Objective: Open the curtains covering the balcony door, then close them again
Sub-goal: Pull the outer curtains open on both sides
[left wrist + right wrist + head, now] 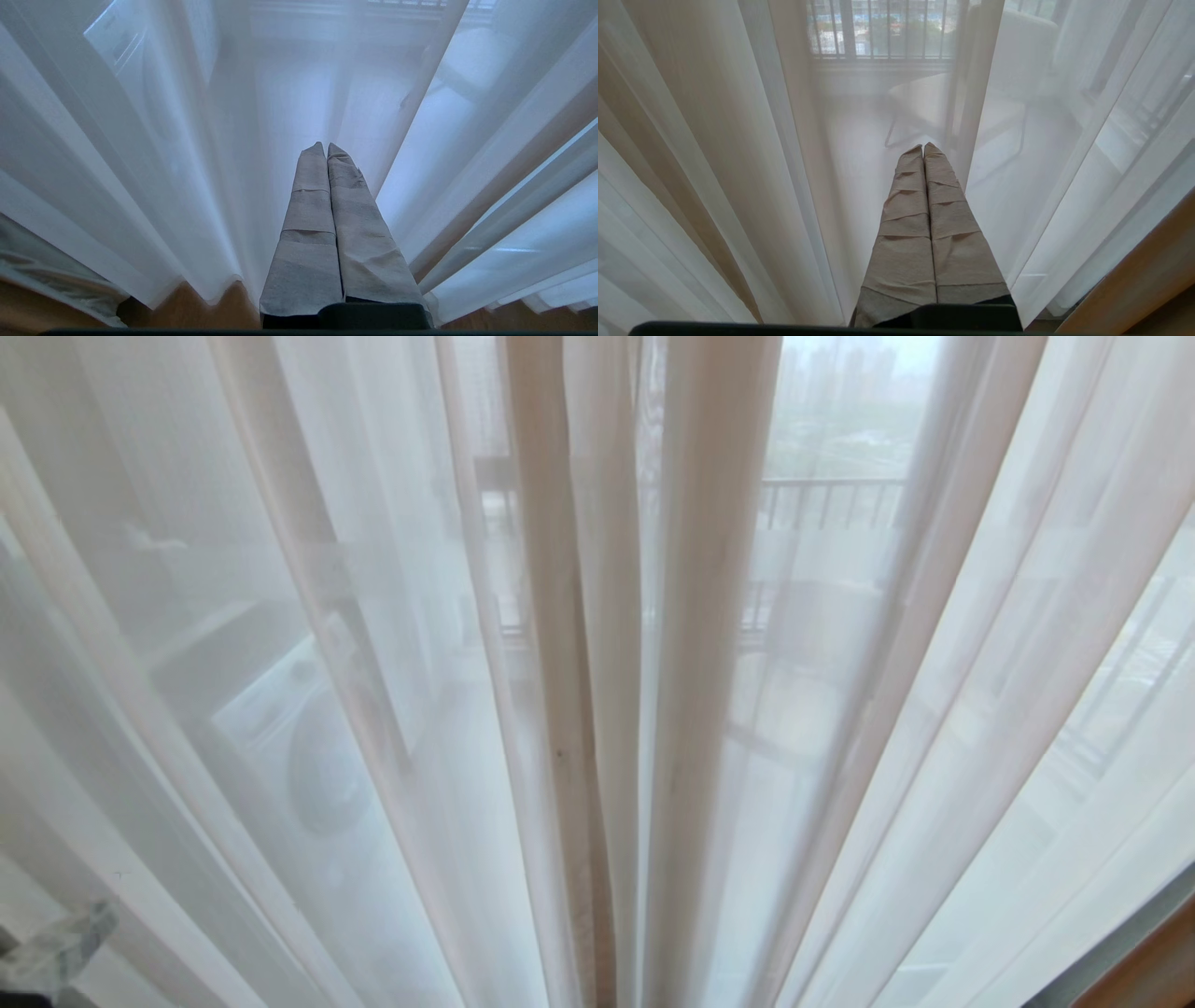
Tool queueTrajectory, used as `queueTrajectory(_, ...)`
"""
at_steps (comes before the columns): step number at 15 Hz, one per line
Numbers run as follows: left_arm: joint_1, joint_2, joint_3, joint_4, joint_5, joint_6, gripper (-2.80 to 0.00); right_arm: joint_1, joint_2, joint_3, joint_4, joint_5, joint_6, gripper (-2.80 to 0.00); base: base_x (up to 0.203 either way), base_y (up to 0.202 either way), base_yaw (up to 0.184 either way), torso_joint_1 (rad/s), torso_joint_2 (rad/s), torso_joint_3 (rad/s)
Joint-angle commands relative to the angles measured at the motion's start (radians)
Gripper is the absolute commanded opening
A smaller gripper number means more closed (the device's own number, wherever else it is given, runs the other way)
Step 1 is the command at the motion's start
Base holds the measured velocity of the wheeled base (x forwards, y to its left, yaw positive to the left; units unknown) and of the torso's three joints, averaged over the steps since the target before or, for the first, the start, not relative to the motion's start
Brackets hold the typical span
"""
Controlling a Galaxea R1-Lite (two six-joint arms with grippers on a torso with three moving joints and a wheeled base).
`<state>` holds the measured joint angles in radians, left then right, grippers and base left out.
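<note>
Right now the curtains [597, 709] are hanging drawn across the whole head view, the sheer white layer falling in long pleats that are fanning out from the middle toward both lower corners. Through the voile a balcony railing [831, 499] is showing dimly near the top, and a pale round-fronted appliance [299, 747] is standing behind the fabric on the left. At the lower right corner a strip of orange-brown drape [1148, 971] is peeking out beside the sheer.

Neither arm is showing clearly in the head view. In the left wrist view the left gripper [325, 151] is pointing at the sheer fabric with its wrapped fingers [308, 219] pressed together, nothing between them, the tips lying just beside a fold; whether they are touching it I cannot tell. The hem [210, 289] is resting on the wood floor near the gripper's base.

In the right wrist view the right gripper [923, 151] is likewise pressed together and empty, aimed at the curtain, with a pale chair [971, 93] showing behind the voile.

The balcony door's frame is not standing out distinctly behind the cloth.
</note>
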<state>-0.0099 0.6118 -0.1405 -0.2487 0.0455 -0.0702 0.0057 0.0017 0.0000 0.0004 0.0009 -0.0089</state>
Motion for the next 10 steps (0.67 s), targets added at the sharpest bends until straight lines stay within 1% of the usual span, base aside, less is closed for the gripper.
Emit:
queueTrajectory(1, 0.046, -0.28, 0.093, 0.051, -0.019, 0.002, -2.8, 0.0, 0.0, 0.0, 0.0, 0.001, 0.001, -2.8, 0.0, 0.0, 0.0, 0.0, 0.0, 0.0)
queueTrajectory(2, 0.06, -0.331, 0.11, 0.084, -0.042, 0.015, -2.8, 0.0, 0.0, 0.0, 0.0, 0.001, 0.001, -2.8, 0.0, 0.0, 0.0, 0.0, 0.0, 0.0)
queueTrajectory(4, 0.084, -0.34, 0.139, 0.171, -0.097, 0.081, -2.8, 0.0, 0.0, 0.0, 0.0, 0.001, 0.0, -2.8, 0.0, 0.0, 0.0, 0.0, 0.0, 0.0)
queueTrajectory(7, 0.085, -0.339, 0.14, 0.193, -0.08, 0.084, -2.8, 0.0, 0.0, 0.0, 0.0, -0.001, 0.0, -2.8, 0.0, 0.0, 0.0, 0.0, 0.0, 0.0)
queueTrajectory(8, 0.066, -0.342, 0.14, 0.195, -0.078, 0.077, -2.8, 0.0, 0.0, 0.0, 0.0, 0.001, 0.001, -2.8, 0.0, 0.0, 0.0, 0.0, 0.0, 0.0)
queueTrajectory(9, 0.02, -0.353, 0.14, 0.196, -0.075, 0.066, -2.8, 0.0, 0.0, 0.0, 0.0, 0.0, 0.001, -2.8, 0.0, 0.0, 0.0, 0.0, 0.0, 0.0)
queueTrajectory(10, -0.013, -0.369, 0.14, 0.199, -0.068, 0.042, -2.8, 0.0, 0.0, 0.0, 0.001, 0.001, 0.0, -2.8, 0.0, 0.0, 0.0, 0.0, 0.0, 0.0)
